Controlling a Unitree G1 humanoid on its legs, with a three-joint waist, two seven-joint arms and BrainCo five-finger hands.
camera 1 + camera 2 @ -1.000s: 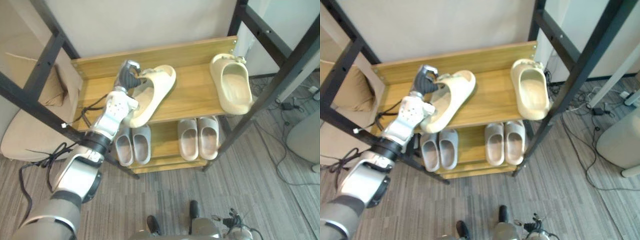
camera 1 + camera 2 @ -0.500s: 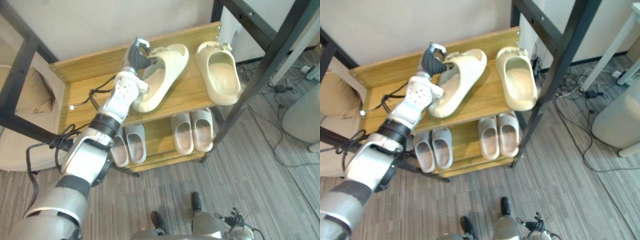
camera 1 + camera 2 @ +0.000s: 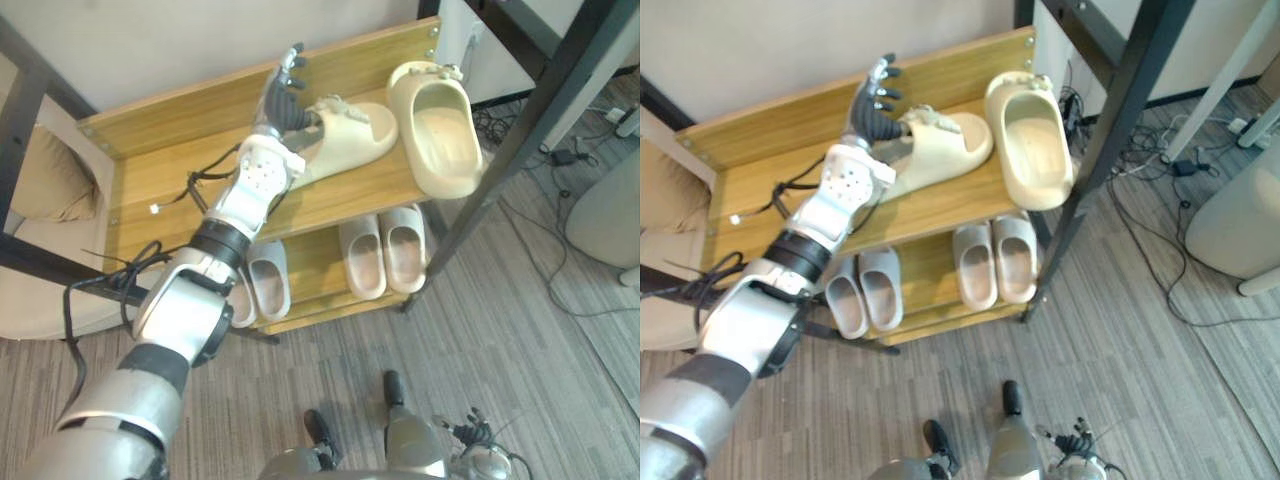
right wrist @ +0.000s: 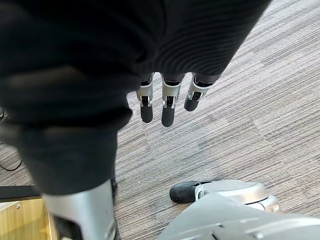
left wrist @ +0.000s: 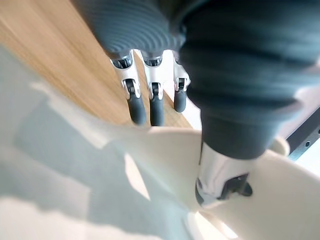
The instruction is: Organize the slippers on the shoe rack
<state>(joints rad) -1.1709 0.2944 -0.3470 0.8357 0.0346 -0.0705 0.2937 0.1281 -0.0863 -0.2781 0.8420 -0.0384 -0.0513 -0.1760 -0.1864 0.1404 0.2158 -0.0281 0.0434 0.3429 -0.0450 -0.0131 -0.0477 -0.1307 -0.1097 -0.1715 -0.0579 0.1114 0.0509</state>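
Observation:
A cream slipper (image 3: 350, 128) lies across the top shelf of the wooden shoe rack (image 3: 160, 190), its toe next to a second cream slipper (image 3: 436, 128) at the shelf's right end. My left hand (image 3: 283, 95) is at the first slipper's left end, open, its fingers (image 5: 142, 102) straight and pointing toward the rack's back board. In the left wrist view the thumb (image 5: 220, 175) lies against the cream slipper (image 5: 160, 170). My right hand (image 4: 167, 105) hangs open over the carpet.
On the lower shelf stand a grey pair (image 3: 268, 282) and a beige pair (image 3: 386, 250) of slippers. A black metal frame post (image 3: 505, 140) slants past the rack's right side. A tan cushion (image 3: 40, 180) sits to the left. Cables lie on the floor at the right.
My left hand has opened and let go of the cream slipper, which now lies flatter and turned across the shelf toward the other one. The camera has shifted too.

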